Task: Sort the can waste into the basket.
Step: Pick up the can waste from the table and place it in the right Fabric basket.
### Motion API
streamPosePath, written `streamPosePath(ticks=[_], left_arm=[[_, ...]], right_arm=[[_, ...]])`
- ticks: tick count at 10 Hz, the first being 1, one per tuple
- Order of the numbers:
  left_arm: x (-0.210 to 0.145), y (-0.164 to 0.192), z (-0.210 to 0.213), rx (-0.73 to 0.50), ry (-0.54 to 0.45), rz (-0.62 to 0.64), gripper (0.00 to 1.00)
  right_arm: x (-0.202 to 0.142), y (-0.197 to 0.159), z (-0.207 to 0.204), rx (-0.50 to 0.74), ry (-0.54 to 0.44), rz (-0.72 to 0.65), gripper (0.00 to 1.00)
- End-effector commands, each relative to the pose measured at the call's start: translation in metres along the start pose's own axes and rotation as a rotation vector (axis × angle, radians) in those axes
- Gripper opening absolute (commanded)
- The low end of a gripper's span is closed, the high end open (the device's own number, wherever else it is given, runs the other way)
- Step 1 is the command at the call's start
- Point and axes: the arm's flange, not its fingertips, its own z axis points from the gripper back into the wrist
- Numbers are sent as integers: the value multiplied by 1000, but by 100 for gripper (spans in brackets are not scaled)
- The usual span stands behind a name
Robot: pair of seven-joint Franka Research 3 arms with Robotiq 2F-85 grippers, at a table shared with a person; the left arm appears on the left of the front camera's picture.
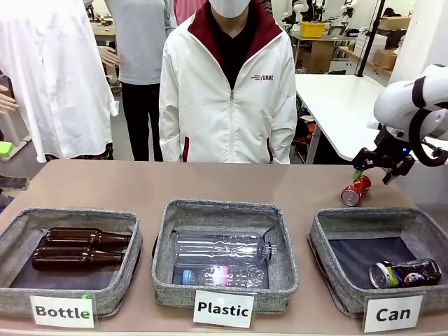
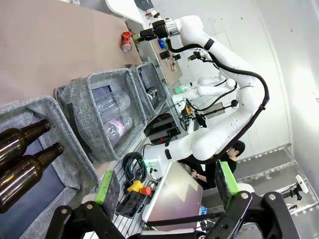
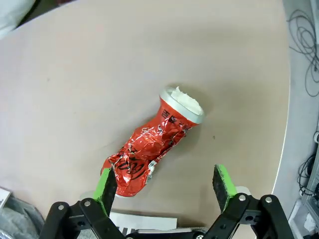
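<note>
Two cans: the black can [image 1: 404,273] lies in the Can basket [image 1: 329,231]; beyond it the crushed red can [image 1: 355,190] lies on the table [image 1: 210,182], right gripper [image 1: 373,173] poised over it, fingers spread. Left gripper [image 2: 167,188] also gapes, empty.

A robotics lab — white robot arm [image 2: 219,55], cables [image 2: 134,164], worktables [image 1: 343,105] behind.
</note>
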Motion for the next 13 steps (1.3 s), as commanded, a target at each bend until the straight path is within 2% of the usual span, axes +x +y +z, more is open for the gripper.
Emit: streamPosePath(ticks=[1,2,3,6,7,11,13], left_arm=[[2,-5,-1,-18,-15,4,100],[2,-5,-1,-18,-15,4,100],[2,-5,-1,-18,-15,4,100],[2,-5,-1,-18,-15,4,100],[2,-5,-1,-18,-15,4,100],[2,-5,-1,-18,-15,4,100],[2,-5,-1,-18,-15,4,100]], right_arm=[[6,13,4,18,0,-245,100],[1,15,5,62,4,-443,100],[-2,15,5,63,-8,-586,100],[0,9,-1,-53,35,-555,100],[2,9,-3,-57,50,-512,100],[21,18,-53,-127,79,-489,100],[22,19,-57,-132,85,-455,100]])
